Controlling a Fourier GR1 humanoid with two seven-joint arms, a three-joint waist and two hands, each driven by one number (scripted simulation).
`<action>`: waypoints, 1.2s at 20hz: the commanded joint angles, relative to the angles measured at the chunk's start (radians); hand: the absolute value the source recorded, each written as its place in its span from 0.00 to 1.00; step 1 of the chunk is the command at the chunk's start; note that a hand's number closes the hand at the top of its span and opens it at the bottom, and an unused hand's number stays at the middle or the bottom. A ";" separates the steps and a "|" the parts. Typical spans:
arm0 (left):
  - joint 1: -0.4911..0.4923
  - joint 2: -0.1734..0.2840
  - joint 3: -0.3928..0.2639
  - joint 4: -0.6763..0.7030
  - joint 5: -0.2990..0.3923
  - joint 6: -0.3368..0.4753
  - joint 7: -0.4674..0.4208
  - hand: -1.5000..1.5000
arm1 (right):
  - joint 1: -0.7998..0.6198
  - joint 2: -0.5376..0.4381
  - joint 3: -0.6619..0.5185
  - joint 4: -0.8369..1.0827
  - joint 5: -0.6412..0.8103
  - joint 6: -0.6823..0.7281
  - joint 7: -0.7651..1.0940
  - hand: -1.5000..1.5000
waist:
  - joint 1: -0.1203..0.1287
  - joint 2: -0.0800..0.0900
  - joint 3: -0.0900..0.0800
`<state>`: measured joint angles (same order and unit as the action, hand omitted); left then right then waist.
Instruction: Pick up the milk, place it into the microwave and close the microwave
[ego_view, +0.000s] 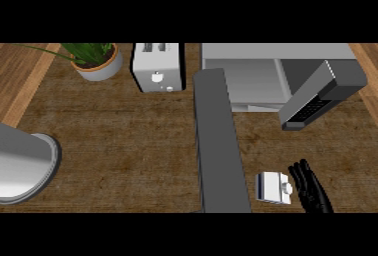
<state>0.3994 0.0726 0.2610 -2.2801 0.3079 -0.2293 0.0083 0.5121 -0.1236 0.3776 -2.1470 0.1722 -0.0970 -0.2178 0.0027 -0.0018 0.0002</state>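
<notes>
1. Where the right hand enters at the lower right of the head view, its fingers are straight and lie close together, pointing away from the robot; they curl round nothing.
2. Milk: small white carton with a round cap, lying on the table just beside the right hand, on its left. Whether fingers and carton touch cannot be told; the carton is not lifted.
3. Open microwave door: long flat grey bar running from the lower edge up the middle of the view, just left of the milk. Swung out toward the robot from the cavity's left side; the left arm cannot be made out.
4. Microwave: grey box at the far right of the table, well apart from the milk. Cavity open and showing nothing inside.
5. Grey upright part: at the right, dark face and panel visible.
6. Toaster: white, left of the microwave, at the far edge.
7. Potted plant: far left corner, beside the toaster.
8. Grey curved object: at the left edge, unidentified.
9. Progress, as judged: the door already stands open; grasping, lifting, placing inside and closing all remain.
</notes>
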 joint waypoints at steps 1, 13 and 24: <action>0.050 0.002 0.039 -0.004 0.030 -0.057 -0.024 0.00 | -0.050 0.008 -0.098 0.143 -0.081 0.005 -0.072 0.00 | 0.003 0.001 0.000; -0.003 -0.029 0.062 -0.030 0.026 -0.057 0.027 0.00 | -0.150 -0.025 -0.282 0.465 -0.136 0.015 -0.221 0.00 | 0.000 0.002 0.000; 0.053 0.024 0.248 -0.033 0.221 -0.167 0.052 0.00 | -0.233 0.032 -0.288 0.802 -0.115 0.047 -0.479 0.00 | 0.005 0.001 0.000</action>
<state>0.4394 0.0575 0.4237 -2.3012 0.4293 -0.3658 0.0330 0.3226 -0.1251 0.0784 -1.4249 0.0271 -0.0305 -0.6534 0.0050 -0.0008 0.0003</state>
